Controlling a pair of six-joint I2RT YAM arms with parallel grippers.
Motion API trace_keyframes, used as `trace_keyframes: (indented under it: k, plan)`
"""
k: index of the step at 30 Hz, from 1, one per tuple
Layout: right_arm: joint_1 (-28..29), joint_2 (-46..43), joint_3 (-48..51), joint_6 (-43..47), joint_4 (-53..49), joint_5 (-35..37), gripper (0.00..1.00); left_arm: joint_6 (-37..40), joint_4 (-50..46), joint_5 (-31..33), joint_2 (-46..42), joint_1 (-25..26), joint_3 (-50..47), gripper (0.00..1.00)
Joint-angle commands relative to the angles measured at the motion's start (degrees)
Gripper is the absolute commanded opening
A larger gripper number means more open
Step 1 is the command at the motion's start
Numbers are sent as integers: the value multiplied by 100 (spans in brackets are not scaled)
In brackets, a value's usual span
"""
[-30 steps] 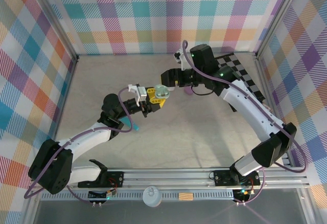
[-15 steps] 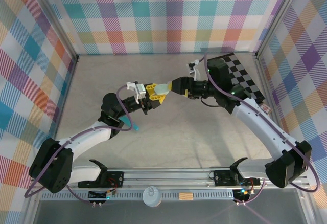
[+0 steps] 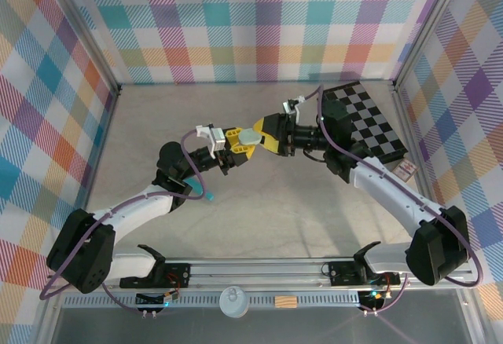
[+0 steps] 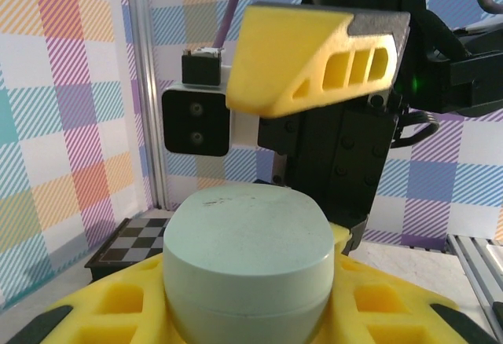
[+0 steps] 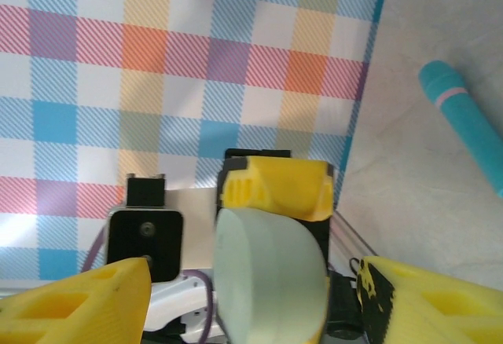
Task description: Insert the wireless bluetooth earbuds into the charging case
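Teal cylinder (image 3: 208,195) lying on tabletop (image 3: 259,218) by my left arm | my left end effector (image 3: 241,144) clamped on closed pale-mint charging case (image 3: 251,136) | my right end effector (image 3: 262,136) fingers apart, straddling the case | checkered board (image 3: 369,120) beyond

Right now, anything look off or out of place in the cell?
Nothing spilled or damaged. One oddity: the pale mint charging case is held up off the table, lid shut, by the left gripper, while the right gripper straddles it with open fingers. A teal cylinder lies loose on the table.
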State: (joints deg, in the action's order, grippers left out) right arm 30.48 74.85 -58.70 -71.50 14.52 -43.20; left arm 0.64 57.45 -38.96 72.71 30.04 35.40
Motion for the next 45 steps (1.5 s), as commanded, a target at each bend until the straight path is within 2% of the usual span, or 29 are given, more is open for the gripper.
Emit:
trace_keyframes:
  k: [1,7,14,16,20,24,26,31,33,35,39,41,45]
  plan:
    - [26,91,104,-464,694,-117,67,-3,379,-51,-20,79,140,29]
    - [66,174,128,-628,838,-171,59,45,304,2,36,81,160,29]
    - [122,276,130,-794,919,-204,54,93,324,99,114,79,160,29]
    - [118,267,147,-775,913,-198,49,110,328,112,145,77,169,29]
    - [125,241,165,-726,854,-145,28,138,327,165,192,81,168,29]
    - [117,174,174,-521,593,6,23,179,245,173,172,81,162,31]
    - [107,129,170,-411,476,86,23,175,210,196,127,81,147,36]
    - [-8,-42,189,82,-47,438,22,337,-159,240,-138,81,9,76]
    - [-149,-137,255,549,-485,590,22,718,-969,232,-473,81,-24,88]
    - [-320,-204,398,869,-828,781,22,1161,-1988,196,-826,89,-24,96]
    - [-792,-222,964,1096,-966,980,21,1653,-3602,165,-1356,149,-52,100]
    - [-1012,-141,1258,1130,-752,978,21,1629,-4020,-18,-1448,184,-46,100]
    - [-1281,180,1643,1532,-752,1153,21,1641,-4457,152,-1525,343,-124,100]
